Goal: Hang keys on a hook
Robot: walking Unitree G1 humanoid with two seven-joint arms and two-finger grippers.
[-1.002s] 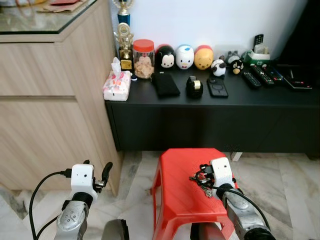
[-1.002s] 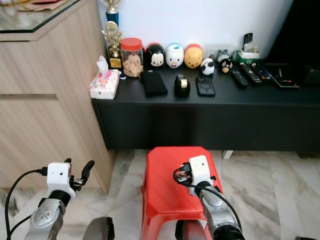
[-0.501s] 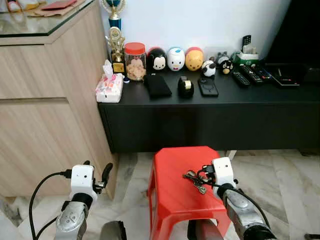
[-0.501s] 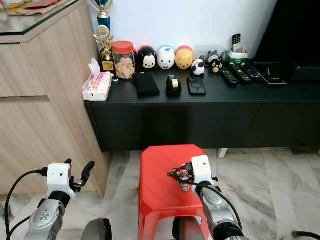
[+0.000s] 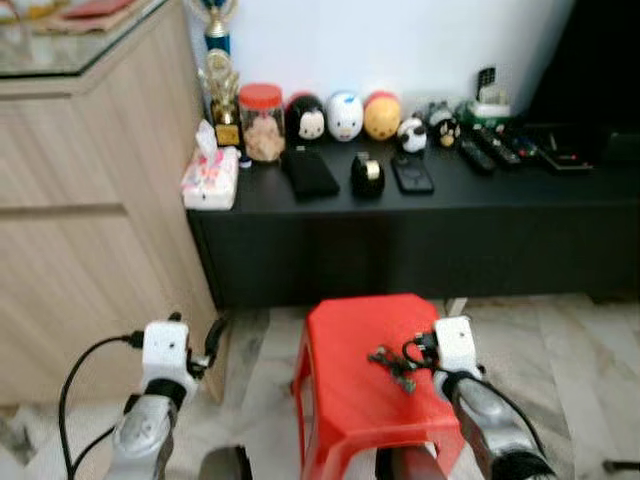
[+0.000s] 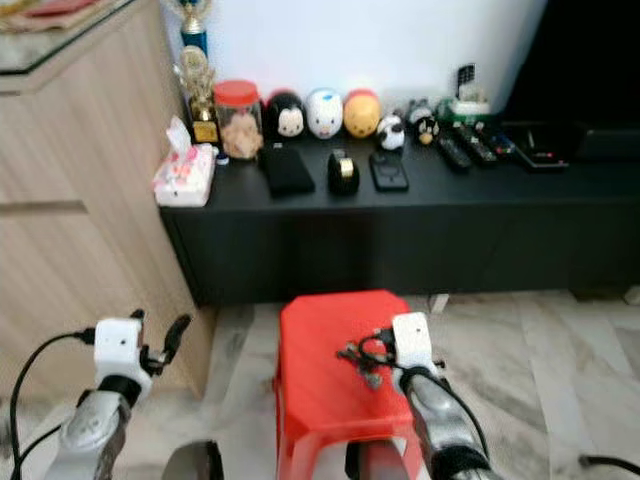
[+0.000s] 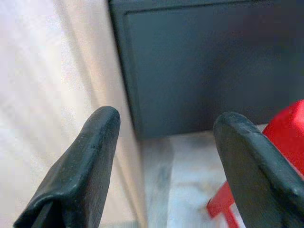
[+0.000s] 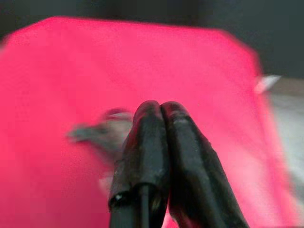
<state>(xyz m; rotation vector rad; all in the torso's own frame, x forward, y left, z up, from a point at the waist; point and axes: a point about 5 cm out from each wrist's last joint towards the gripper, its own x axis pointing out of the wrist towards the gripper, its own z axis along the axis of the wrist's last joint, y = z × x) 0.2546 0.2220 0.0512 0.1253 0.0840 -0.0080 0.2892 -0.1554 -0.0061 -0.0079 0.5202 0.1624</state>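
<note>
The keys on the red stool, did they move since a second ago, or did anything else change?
The right gripper, shut on nothing beside the bunch of dark metal keys, stayed over the red plastic stool, and the keys hardly moved. The camera shifted and blurred, so the long black cabinet sits a little differently in the picture. The left gripper stayed open and idle beside the wooden cupboard. Nothing was let go.

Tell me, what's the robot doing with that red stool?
The robot is picking up a bunch of keys from the top of the red stool. Its right gripper is over the stool with its fingers pressed together at the keys. The left gripper is off to the side near the wooden cabinet, open and holding nothing. The pictures are a bit blurry. No keys are hung on a hook so far.
</note>
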